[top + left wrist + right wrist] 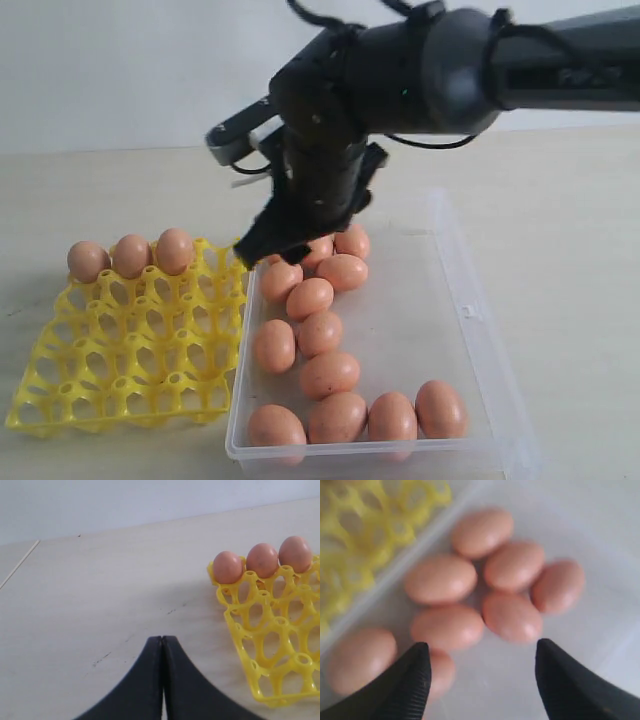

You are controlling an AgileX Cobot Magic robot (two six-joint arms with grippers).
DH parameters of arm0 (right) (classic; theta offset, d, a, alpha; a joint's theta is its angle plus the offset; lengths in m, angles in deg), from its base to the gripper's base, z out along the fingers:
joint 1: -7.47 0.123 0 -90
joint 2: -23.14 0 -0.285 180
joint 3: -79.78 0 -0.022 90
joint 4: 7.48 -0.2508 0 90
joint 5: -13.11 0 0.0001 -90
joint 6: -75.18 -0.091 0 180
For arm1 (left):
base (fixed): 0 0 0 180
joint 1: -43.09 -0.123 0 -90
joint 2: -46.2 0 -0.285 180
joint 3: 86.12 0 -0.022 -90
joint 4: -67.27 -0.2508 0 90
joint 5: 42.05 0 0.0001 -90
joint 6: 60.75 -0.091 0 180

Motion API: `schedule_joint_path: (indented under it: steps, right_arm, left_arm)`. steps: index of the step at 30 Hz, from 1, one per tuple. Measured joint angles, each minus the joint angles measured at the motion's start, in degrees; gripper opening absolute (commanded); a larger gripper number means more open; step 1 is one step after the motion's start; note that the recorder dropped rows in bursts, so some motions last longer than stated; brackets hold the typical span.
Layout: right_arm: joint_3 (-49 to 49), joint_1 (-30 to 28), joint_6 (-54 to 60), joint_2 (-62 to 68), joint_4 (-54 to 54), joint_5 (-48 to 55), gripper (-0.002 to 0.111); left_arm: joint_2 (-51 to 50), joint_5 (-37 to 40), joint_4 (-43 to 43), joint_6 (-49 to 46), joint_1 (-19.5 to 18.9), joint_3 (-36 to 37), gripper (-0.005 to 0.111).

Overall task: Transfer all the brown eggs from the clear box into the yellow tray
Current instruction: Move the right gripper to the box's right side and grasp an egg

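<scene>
**While three eggs (130,255) sit in the tray (120,418), the right gripper (266,244) moves open over the box (470,312)**

Because the right gripper sweeps fast with its jaws spread wide and nothing between them, above the eggs bunched at the box's 11 o'clock corner, the step in hand looks like reaching for the next egg. The next move calls for carrying on across the box, then a drop so that the fingers straddle one egg alone. The eggs there lie touching, so a neighbour could get nudged or pinched.

In the exterior view the box sits at 5 o'clock. It holds about a dozen eggs: the bunch at 11, a loose line down its 9 o'clock side, and four along its 6 o'clock wall.

At 8 o'clock, just beside the box, the tray carries three eggs side by side in its 12 o'clock row. Its other cups are bare.

The left gripper (162,641) is clenched on nothing, over the table (100,580) near the tray.
</scene>
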Motion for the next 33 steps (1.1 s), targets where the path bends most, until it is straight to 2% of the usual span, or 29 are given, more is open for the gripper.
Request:
schedule_joint_path:
  steps: [2, 4, 12, 18, 33]
  right_arm:
    - [-1.5, -0.4, 0.0, -2.5, -0.1, 7.8, 0.059]
    - [-4.4, -0.8, -0.5, -4.9, -1.5, 9.8, 0.059]
    - [-22.4, -2.6, -5.1, -15.4, -10.1, 0.4, 0.059]
    - [-31.5, -2.6, -9.1, -18.8, -12.7, -3.2, 0.059]
    - [-37.5, -3.0, -13.6, -18.9, -11.9, -10.2, 0.059]
  left_arm:
    - [0.0, 0.0, 0.0, 0.0, 0.0, 0.0, 0.0]
    - [0.0, 0.0, 0.0, 0.0, 0.0, 0.0, 0.0]
    - [0.0, 0.0, 0.0, 0.0, 0.0, 0.0, 0.0]
    - [0.0, 0.0, 0.0, 0.0, 0.0, 0.0, 0.0]
    - [0.0, 0.0, 0.0, 0.0, 0.0, 0.0, 0.0]
